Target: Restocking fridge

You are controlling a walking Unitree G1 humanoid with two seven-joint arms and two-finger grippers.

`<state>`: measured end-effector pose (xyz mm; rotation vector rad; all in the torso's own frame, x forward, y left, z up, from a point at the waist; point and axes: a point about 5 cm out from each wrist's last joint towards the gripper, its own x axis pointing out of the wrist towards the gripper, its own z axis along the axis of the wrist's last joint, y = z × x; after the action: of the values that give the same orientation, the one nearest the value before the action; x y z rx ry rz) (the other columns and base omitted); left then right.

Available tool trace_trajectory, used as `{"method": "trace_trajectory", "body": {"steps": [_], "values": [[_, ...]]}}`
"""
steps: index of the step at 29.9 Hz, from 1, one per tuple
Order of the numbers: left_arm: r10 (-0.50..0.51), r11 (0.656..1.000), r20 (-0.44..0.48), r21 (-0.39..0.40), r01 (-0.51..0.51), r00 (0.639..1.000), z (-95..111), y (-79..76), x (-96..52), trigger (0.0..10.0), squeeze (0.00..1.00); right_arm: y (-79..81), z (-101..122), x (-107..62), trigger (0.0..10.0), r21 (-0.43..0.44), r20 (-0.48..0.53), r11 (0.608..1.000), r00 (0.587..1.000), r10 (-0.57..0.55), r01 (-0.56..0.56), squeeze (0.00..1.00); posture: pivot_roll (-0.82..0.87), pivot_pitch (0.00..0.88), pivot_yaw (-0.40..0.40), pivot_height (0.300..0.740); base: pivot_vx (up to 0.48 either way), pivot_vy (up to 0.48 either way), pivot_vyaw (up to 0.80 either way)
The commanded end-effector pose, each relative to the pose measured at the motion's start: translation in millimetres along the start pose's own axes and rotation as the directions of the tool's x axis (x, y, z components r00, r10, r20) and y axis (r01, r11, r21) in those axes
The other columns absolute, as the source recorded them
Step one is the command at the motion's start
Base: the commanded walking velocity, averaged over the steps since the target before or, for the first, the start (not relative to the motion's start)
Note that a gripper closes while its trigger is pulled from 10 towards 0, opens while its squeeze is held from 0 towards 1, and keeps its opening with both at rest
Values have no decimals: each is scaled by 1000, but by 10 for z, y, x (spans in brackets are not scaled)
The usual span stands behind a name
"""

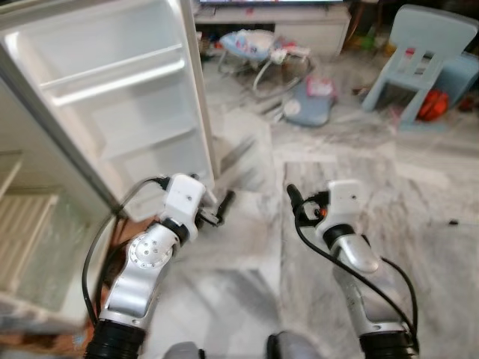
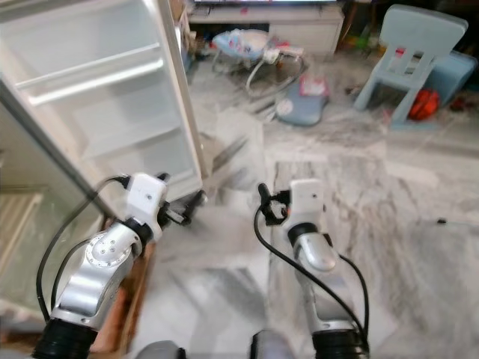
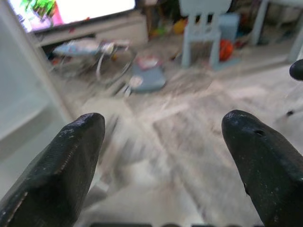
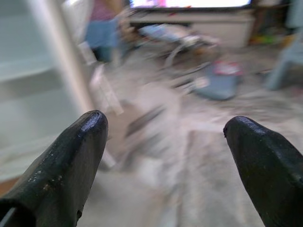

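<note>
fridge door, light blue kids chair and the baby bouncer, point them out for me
fridge door (image 1: 112,97), left eye view, on the inner panel between the door shelves
light blue kids chair (image 1: 423,56), left eye view, on the seat back
baby bouncer (image 1: 251,45), left eye view, on the padded seat

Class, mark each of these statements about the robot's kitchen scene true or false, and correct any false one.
1. The fridge door stands open. True.
2. The left gripper holds a bottle. False: its jaws are open and empty.
3. A pale blue child's chair stands on the floor at the robot's right. True.
4. The door shelves are packed with food. False: they look bare.
5. The right gripper has open, empty jaws. True.
</note>
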<state>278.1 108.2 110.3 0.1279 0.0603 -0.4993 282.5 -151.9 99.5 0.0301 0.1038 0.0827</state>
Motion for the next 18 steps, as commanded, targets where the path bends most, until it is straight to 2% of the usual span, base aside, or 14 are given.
{"method": "trace_trajectory", "body": {"steps": [1,8,11,13,18], "values": [[55,998,-11,-8,-55,998,-48,101,-14,10000,0,47,30,41,10000,2,18,1000,1000,5,-5,0,13,52,36,740,0,0,-800],[74,997,24,6,-74,997,2,117,-12,10000,0,18,106,102,10000,13,42,1000,999,-9,8,0,18,60,31,740,0,0,-800],[91,996,47,17,-92,995,23,134,-26,10000,0,22,100,92,10000,27,44,1000,999,-10,9,0,17,65,29,740,370,0,-800],[77,997,44,-21,-76,996,18,127,-19,10000,0,37,107,84,10000,37,52,999,999,0,-2,0,12,70,28,740,431,0,-800],[78,997,53,-17,-78,996,18,108,-2,10000,0,44,100,59,10000,31,54,999,999,7,-9,0,6,75,27,740,478,0,-800]]}}
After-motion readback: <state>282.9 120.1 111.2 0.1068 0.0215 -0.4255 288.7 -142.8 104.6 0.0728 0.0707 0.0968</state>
